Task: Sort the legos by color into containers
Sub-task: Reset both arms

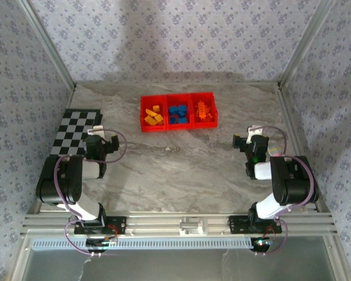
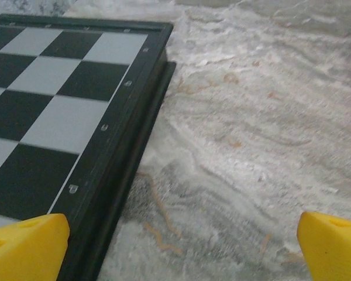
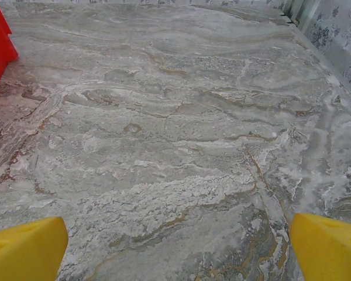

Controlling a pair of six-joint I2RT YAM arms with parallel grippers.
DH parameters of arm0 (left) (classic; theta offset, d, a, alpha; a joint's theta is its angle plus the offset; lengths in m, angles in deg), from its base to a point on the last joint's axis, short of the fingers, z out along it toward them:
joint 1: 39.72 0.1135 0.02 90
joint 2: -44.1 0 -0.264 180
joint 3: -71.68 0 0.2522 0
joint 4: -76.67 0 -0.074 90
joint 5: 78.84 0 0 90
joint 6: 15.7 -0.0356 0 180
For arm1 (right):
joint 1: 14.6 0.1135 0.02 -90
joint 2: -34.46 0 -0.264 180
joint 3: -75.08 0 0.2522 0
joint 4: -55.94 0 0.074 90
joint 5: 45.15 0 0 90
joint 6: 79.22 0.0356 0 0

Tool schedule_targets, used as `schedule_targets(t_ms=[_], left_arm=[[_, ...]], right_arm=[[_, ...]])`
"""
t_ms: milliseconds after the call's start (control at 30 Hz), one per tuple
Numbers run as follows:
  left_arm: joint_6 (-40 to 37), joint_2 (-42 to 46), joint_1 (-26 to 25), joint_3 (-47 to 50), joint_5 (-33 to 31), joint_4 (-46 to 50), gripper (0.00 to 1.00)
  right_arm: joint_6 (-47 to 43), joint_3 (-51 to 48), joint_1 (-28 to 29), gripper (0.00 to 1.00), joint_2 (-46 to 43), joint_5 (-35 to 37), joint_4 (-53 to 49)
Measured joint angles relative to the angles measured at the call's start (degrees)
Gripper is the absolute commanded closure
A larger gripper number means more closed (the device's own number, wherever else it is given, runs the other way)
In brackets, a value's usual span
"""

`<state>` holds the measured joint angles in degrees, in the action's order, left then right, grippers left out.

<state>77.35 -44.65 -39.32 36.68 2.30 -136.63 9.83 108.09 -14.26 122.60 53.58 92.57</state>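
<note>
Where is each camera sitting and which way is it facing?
Top external: above and behind, looking down on left arm, right arm, table, containers, checkered board.
Left wrist: low, facing the board's edge; left claw open at the bottom.
Right wrist: low, facing across the table; right claw open, a container at left.
Shared: board with left wrist, containers with right.

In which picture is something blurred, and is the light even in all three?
Top view: even soft light, the bricks small and slightly soft. Left wrist view: checkered board sharp, near yellow fingertips blurred. Right wrist view: table sharp, fingertips blurred.
</note>
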Motion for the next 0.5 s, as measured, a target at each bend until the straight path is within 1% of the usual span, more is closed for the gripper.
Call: schedule_targets(t_ms=[133, 500], left_arm=[[-0.1, 0.1, 0.1, -0.8, 1.2, -0.3, 0.0], [-0.3, 0.1, -0.2, -0.8, 1.2, 0.0, 0.0]], right_arm=[[0.0, 0.3, 0.1, 0.0, 0.0, 0.7, 0.0], [0.0, 0.8, 0.0, 0.0, 0.0, 0.7, 0.0]])
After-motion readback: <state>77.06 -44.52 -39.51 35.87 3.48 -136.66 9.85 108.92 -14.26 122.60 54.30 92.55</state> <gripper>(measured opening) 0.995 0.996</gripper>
